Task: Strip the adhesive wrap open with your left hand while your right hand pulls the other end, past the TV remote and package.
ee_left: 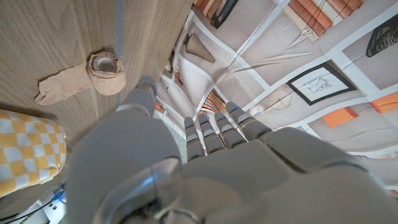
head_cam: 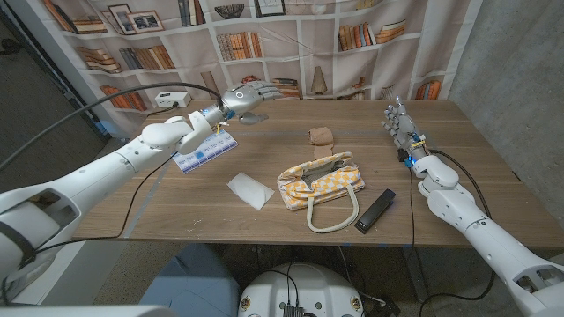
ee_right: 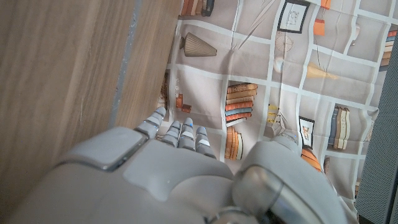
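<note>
adhesive wrap [head_cam: 321, 136] far-centre on table, loose tail trailing nearer. left hand [head_cam: 249, 96] raised far-left, released, fingers spread, somewhat nearer. right hand [head_cam: 400, 122] far-right, empty, fingers apart, upright.

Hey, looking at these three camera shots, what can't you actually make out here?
- Print on the blue-and-white package: head view, too small, and the left hand's wrist covers part of it.
- Buttons on the TV remote: head view, too small.
- Loose end of the adhesive wrap: left wrist view, cannot tell whether it is stuck down.
- Inside of the checked bag: head view, hidden by its walls.
</note>
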### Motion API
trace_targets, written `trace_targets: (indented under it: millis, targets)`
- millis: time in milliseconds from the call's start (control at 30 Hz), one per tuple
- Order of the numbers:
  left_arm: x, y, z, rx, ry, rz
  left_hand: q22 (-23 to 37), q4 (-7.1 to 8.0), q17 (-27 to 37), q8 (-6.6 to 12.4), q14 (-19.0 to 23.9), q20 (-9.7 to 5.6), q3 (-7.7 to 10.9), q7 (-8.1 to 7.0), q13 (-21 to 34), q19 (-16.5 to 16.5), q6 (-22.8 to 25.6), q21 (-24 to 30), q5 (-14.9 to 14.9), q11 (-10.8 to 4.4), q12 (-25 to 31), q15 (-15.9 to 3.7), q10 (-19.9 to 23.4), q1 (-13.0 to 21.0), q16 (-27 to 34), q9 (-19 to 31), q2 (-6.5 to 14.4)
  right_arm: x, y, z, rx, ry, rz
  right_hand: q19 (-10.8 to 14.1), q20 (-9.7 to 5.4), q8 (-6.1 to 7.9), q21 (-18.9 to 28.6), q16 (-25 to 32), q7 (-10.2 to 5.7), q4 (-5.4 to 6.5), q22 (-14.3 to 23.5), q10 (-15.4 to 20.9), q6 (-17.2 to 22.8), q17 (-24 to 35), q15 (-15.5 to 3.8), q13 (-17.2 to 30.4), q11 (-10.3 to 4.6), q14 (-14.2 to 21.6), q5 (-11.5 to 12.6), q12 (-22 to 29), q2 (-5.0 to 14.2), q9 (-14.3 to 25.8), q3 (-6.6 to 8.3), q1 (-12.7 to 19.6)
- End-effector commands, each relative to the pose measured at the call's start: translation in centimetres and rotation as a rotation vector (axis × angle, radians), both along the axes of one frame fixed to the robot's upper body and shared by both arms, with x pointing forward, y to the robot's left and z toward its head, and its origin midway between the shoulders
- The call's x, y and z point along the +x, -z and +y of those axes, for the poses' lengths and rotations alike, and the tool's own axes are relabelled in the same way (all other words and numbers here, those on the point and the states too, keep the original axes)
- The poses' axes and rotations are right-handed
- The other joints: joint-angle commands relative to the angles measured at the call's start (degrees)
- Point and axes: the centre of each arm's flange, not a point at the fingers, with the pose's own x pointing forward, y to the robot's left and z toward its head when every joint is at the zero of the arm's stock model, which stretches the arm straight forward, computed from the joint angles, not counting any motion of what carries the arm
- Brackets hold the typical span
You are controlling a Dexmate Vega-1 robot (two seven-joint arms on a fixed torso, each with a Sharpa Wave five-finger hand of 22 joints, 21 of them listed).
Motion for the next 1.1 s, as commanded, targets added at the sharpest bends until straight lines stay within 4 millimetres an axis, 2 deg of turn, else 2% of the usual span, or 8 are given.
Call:
trace_targets:
  millis: [33, 367, 467, 700, 800, 1033, 1067, 1100]
  targets:
    - [0.1, 0.2, -0.7, 0.021, 0.031, -0.002, 0.27, 0.05, 0.15, -0.38, -2.69, -0.33, -0.83, -0.75, 0.30, -1.05, -2.10, 0.04, 0.25, -0.56, -0.47, -1.56, -1.67, 0.28, -0.26, 0.21, 0.61, 0.2, 0.1, -0.1, -0.012, -0.010, 0.000, 0.54, 0.07, 0.20, 0.19, 0.41, -0.05, -0.19, 0.21, 0.40, 0.32, 0.10, -0.11, 0.18, 0.10, 0.24, -0.17, 0.09, -0.05, 0.11, -0.09, 0.53]
    - [-0.3, 0.5, -1.6, 0.053, 0.016, 0.000, 0.28, 0.03, 0.16, -0.24, -3.63, -0.59, -1.48, -1.05, 0.44, -1.74, -2.81, 0.05, 0.31, -0.44, -0.51, -1.54, -2.42, 0.37, -0.32, 0.25, 0.61, -0.2, 0.5, 0.1, -0.012, -0.031, 0.001, 0.51, 0.06, 0.16, 0.16, 0.32, -0.06, -0.22, 0.21, 0.40, 0.26, 0.10, -0.09, 0.18, 0.13, 0.15, -0.20, 0.02, -0.02, 0.11, -0.05, 0.55]
    - [-0.6, 0.5, -1.8, 0.054, 0.023, -0.009, 0.21, -0.15, 0.10, 0.09, -3.30, 1.08, -1.98, -1.12, 0.53, 0.10, -2.80, 0.82, 0.38, -0.48, -0.22, -1.73, -2.23, 0.69, -0.02, 0.27, 0.46, -0.7, 0.1, 0.0, -0.028, -0.026, -0.003, 0.46, 0.08, 0.16, 0.14, 0.30, -0.07, -0.23, 0.21, 0.39, 0.29, 0.10, -0.12, 0.19, 0.06, 0.13, -0.21, -0.01, -0.01, 0.11, -0.04, 0.55]
    - [-0.6, 0.4, -1.8, 0.074, 0.033, -0.015, 0.19, -0.20, 0.08, 0.37, -3.34, 0.32, -2.34, -1.07, 0.59, -0.27, -2.58, 0.61, 0.44, -0.43, -0.03, -1.66, -2.06, 0.88, 0.01, 0.27, 0.41, -1.2, -0.6, 0.1, -0.029, -0.034, -0.011, 0.53, 0.08, 0.16, 0.16, 0.29, -0.03, -0.26, 0.21, 0.37, 0.31, 0.10, -0.11, 0.19, 0.13, 0.17, -0.23, -0.06, 0.01, 0.11, -0.01, 0.57]
    - [-0.3, 0.5, -1.8, 0.081, 0.040, -0.018, 0.10, -0.22, 0.07, 0.21, -3.37, 2.06, -2.87, -0.99, 0.68, 1.48, -3.60, 1.11, 0.54, -0.50, 0.09, -1.79, -2.18, 1.20, 0.07, 0.27, 0.45, -1.4, -0.8, 0.3, -0.032, -0.029, -0.023, 0.54, 0.06, 0.15, 0.16, 0.27, -0.03, -0.26, 0.21, 0.39, 0.30, 0.10, -0.11, 0.19, 0.12, 0.14, -0.23, -0.07, 0.02, 0.11, 0.00, 0.58]
    - [0.1, 1.0, -2.1, 0.114, 0.049, -0.001, 0.07, -0.19, 0.05, 0.70, -3.65, 0.88, -3.31, -0.94, 0.75, 1.04, -3.03, 0.72, 0.59, -0.42, 0.23, -1.70, -2.20, 1.53, 0.03, 0.28, 0.60, -1.5, -0.7, 0.9, -0.077, -0.040, -0.004, 0.56, 0.05, 0.17, 0.16, 0.23, 0.00, -0.28, 0.21, 0.38, 0.38, 0.10, -0.14, 0.20, 0.13, 0.09, -0.25, -0.10, 0.02, 0.11, 0.01, 0.58]
    - [0.1, 1.0, -2.1, 0.105, 0.054, 0.001, 0.07, -0.19, 0.05, 0.76, -3.62, 0.93, -3.36, -0.96, 0.76, 1.24, -2.95, 0.78, 0.60, -0.38, 0.27, -1.72, -2.14, 1.56, 0.05, 0.28, 0.62, -1.6, -0.9, 0.9, -0.095, -0.032, 0.000, 0.48, -0.01, 0.15, 0.13, 0.15, 0.00, -0.29, 0.21, 0.31, 0.35, 0.10, 0.00, 0.20, 0.17, -0.08, -0.26, -0.14, 0.02, 0.11, 0.02, 0.58]
    - [0.2, 1.0, -2.2, 0.095, 0.060, 0.005, 0.08, -0.18, 0.02, 0.88, -3.02, 0.93, -3.66, -1.01, 0.79, 2.96, -2.94, 1.32, 0.61, -0.45, 0.51, -1.75, -1.72, 1.76, 0.26, 0.28, 0.69, -1.6, -0.9, 1.0, -0.110, -0.029, 0.000, 0.43, 0.01, 0.11, 0.11, 0.10, -0.07, -0.29, 0.21, 0.04, 0.26, 0.10, 0.04, 0.20, 0.21, -0.18, -0.25, -0.26, 0.08, 0.11, 0.06, 0.61]
